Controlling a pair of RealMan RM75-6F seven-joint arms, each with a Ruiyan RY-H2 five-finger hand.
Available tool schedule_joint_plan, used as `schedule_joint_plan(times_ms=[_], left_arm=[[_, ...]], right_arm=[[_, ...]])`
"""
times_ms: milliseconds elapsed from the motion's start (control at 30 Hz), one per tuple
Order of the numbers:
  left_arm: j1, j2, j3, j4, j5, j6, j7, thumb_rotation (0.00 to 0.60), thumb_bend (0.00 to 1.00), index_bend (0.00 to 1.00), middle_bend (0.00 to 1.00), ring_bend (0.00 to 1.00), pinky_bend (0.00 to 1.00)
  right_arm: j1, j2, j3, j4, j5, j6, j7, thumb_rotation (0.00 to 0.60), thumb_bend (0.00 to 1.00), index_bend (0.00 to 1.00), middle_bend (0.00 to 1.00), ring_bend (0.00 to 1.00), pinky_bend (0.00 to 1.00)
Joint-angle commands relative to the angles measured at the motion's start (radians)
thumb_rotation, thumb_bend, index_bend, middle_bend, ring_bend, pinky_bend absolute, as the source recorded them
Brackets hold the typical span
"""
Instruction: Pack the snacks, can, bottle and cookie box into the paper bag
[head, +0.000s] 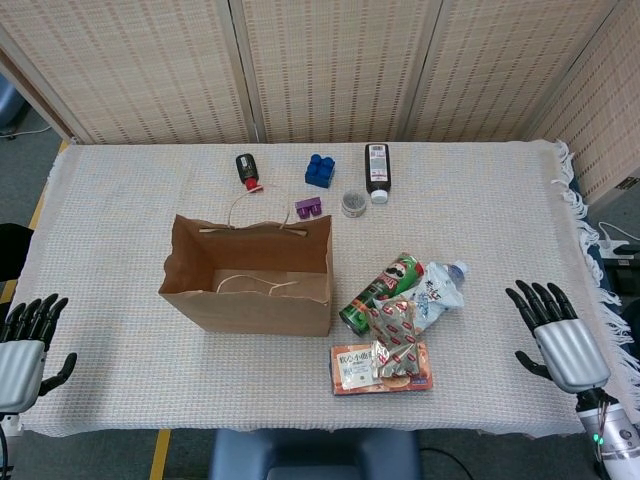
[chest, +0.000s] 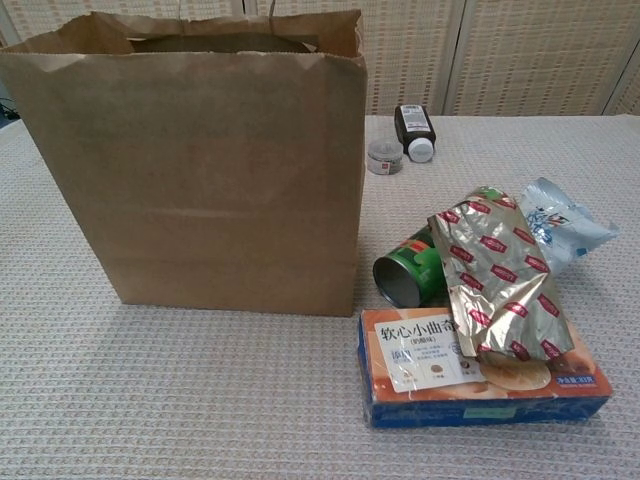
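An open brown paper bag (head: 250, 290) (chest: 200, 170) stands upright on the table's left-centre. To its right lies a heap: a green can (head: 378, 289) (chest: 410, 272) on its side, a silver-and-red snack packet (head: 393, 330) (chest: 500, 275) resting on an orange cookie box (head: 380, 370) (chest: 470, 380), and a crumpled blue-white packet. My right hand (head: 555, 333) hovers at the table's right edge, fingers spread, holding nothing. Off the near-left corner my left hand (head: 22, 350) is also open and empty. Neither hand shows in the chest view.
Along the far side lie a dark bottle with a white cap (head: 376, 170) (chest: 414, 130), a small round tin (head: 352, 204) (chest: 384, 157), a blue block (head: 319, 170), a purple block (head: 308, 207) and a black-red item (head: 247, 170). Woven screens stand behind the table.
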Motion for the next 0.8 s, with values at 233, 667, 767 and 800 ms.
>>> schedule_joint_plan(times_ms=[233,667,767,800], left_arm=[[0.000,0.002,-0.001,-0.003,-0.002,-0.002,-0.004,0.600,0.36,0.01,0.00,0.00,0.00],[-0.001,0.006,0.001,0.000,0.002,-0.004,-0.024,0.600,0.36,0.01,0.00,0.00,0.00],[-0.001,0.006,0.001,0.001,0.003,-0.005,-0.028,0.600,0.36,0.01,0.00,0.00,0.00],[-0.001,0.007,0.001,0.001,0.003,-0.005,-0.029,0.600,0.36,0.01,0.00,0.00,0.00]], right_arm=[[0.172,0.149,0.010,-0.168,-0.108,-0.210,-0.239,0.600,0.12,0.00,0.00,0.00,0.02],[0.253,0.033,0.001,-0.268,-0.072,-0.397,-0.533,0.600,0.12,0.00,0.00,0.00,0.02],[0.269,-0.008,0.009,-0.270,-0.032,-0.428,-0.561,0.600,0.12,0.00,0.00,0.00,0.02],[0.274,-0.021,0.012,-0.269,-0.023,-0.433,-0.569,0.600,0.12,0.00,0.00,0.00,0.02]])
